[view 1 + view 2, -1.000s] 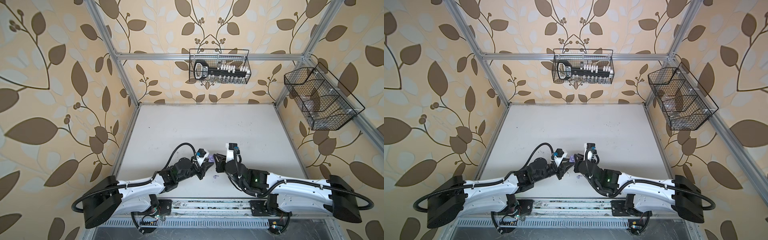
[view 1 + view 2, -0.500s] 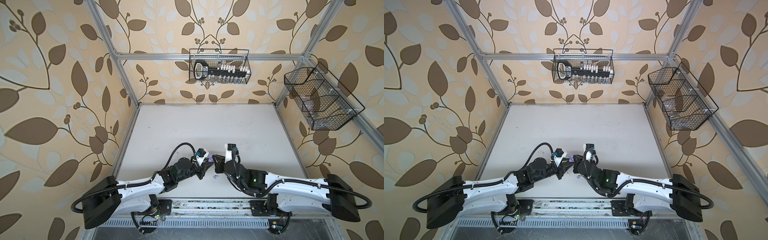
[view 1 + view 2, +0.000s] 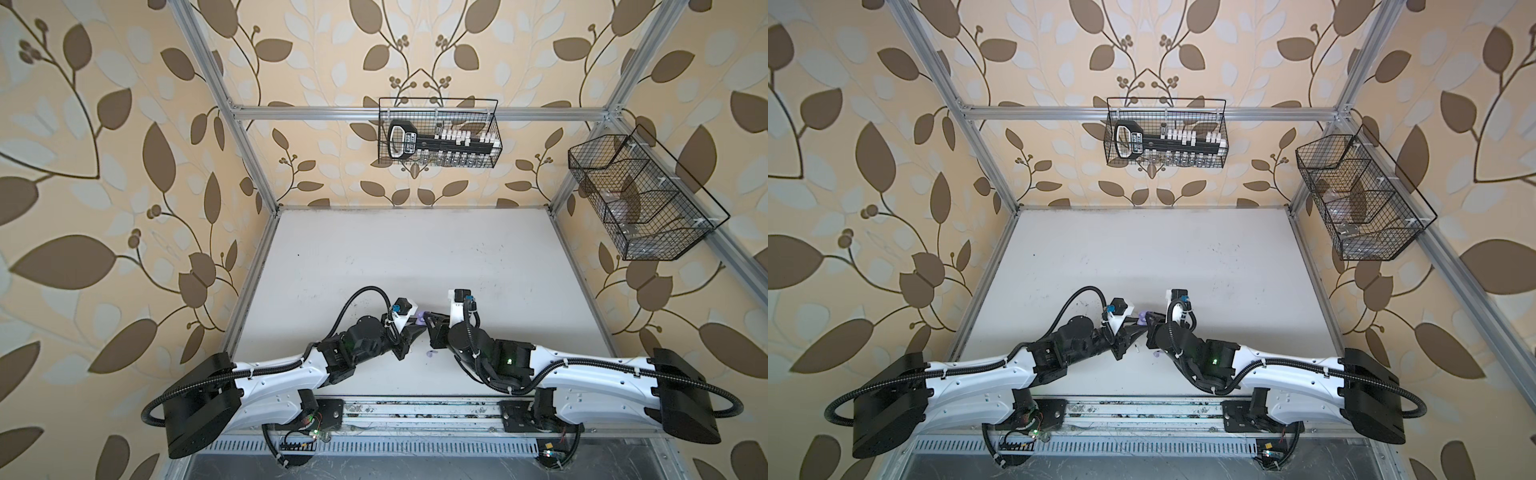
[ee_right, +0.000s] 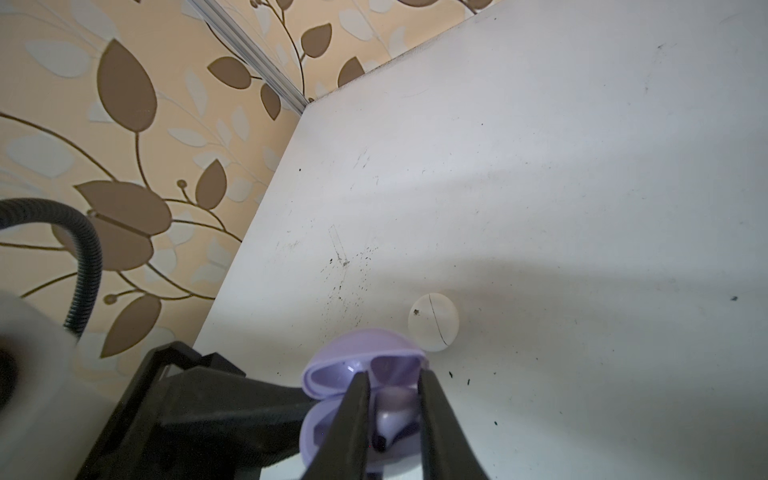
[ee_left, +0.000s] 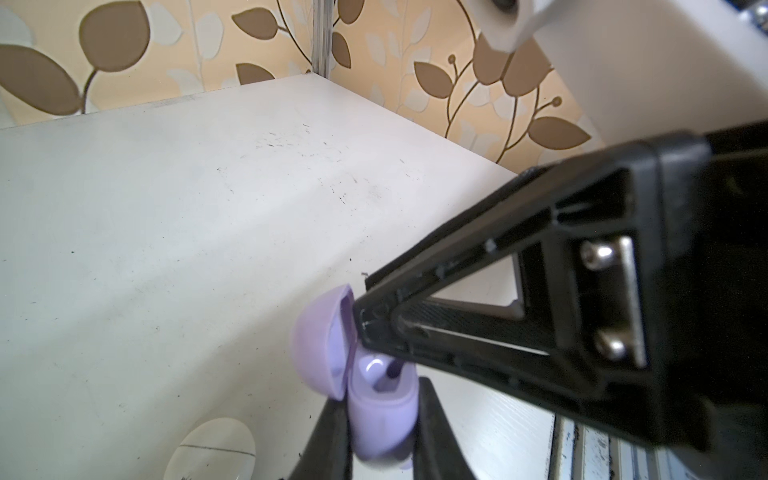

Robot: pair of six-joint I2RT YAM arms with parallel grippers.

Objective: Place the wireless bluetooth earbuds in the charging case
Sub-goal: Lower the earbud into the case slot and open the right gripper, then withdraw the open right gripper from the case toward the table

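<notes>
1. lilac earbud [image 4: 395,417] at mouth of open lilac charging case [image 3: 420,320], lower centre in both top views.
2. right gripper [image 4: 394,382] pinching the earbud.
3. left gripper [image 5: 380,395] clamped on case body.
4. white disc [image 4: 433,322] nearby on table [image 4: 540,166].

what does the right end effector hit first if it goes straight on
Probably the open round lilac plastic charging case held by the left end effector, just ahead of the right end effector.
</notes>
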